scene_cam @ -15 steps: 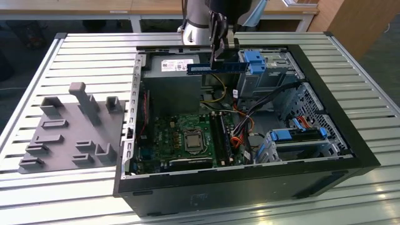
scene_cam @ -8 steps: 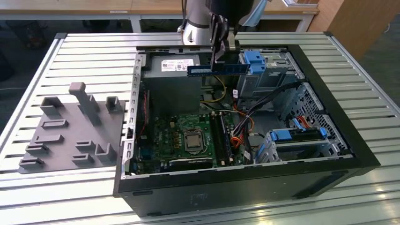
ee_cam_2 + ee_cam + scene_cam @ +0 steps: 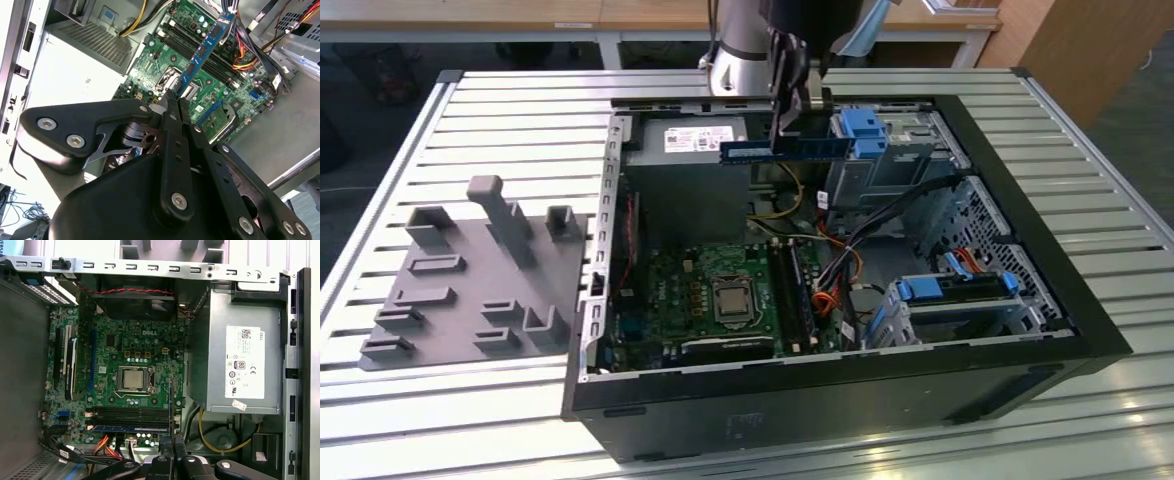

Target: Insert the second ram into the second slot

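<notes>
In the exterior view my gripper (image 3: 782, 138) hangs above the open computer case (image 3: 1014, 370), shut on the second ram (image 3: 747, 152), a thin blue stick held level over the power supply end. In the second wrist view the stick (image 3: 202, 50) juts out from the shut fingertips (image 3: 172, 102) over the motherboard. The first wrist view shows it edge-on (image 3: 171, 405) above the gripper (image 3: 172, 442), crosswise to the black memory slots (image 3: 132, 414). Another blue stick (image 3: 131, 428) sits in one of those slots. I cannot tell which one is the second slot.
A grey power supply (image 3: 245, 365) fills one end of the case. Light-blue drive brackets (image 3: 867, 130) (image 3: 961, 290) and loose cables (image 3: 841, 270) crowd the exterior view's right. The processor socket (image 3: 731, 297) lies mid-board. A grey fixture plate (image 3: 467, 290) with posts stands on the slatted table.
</notes>
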{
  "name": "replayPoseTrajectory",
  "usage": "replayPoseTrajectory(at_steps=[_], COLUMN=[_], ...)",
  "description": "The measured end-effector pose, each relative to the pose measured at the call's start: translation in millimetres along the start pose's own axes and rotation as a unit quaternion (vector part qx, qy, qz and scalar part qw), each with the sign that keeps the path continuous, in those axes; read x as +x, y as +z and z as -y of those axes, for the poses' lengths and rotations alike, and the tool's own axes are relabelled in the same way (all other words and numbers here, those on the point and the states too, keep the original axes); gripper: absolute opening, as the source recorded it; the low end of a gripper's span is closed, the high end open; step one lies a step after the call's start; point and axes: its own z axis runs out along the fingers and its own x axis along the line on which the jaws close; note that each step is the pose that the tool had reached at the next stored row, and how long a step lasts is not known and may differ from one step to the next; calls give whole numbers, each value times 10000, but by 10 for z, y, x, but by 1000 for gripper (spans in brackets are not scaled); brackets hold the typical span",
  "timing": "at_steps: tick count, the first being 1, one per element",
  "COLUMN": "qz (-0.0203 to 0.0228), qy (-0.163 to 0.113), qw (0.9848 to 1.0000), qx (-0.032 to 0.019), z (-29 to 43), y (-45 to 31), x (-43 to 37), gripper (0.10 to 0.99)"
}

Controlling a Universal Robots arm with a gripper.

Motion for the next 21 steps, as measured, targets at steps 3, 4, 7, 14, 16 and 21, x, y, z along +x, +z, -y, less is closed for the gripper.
replayPoseTrajectory(at_steps=[3,4,7,14,16,21], qz=[0,1,1,1,0,0], qy=[0,0,0,0,0,0], qw=[10000,10000,10000,10000,10000,10000], qx=[0,0,0,0,0,0], z=[0,0,-1,-1,-1,-2], y=[0,0,0,0,0,0], x=[11,15,26,44,49,60], gripper=[133,133,133,133,133,133])
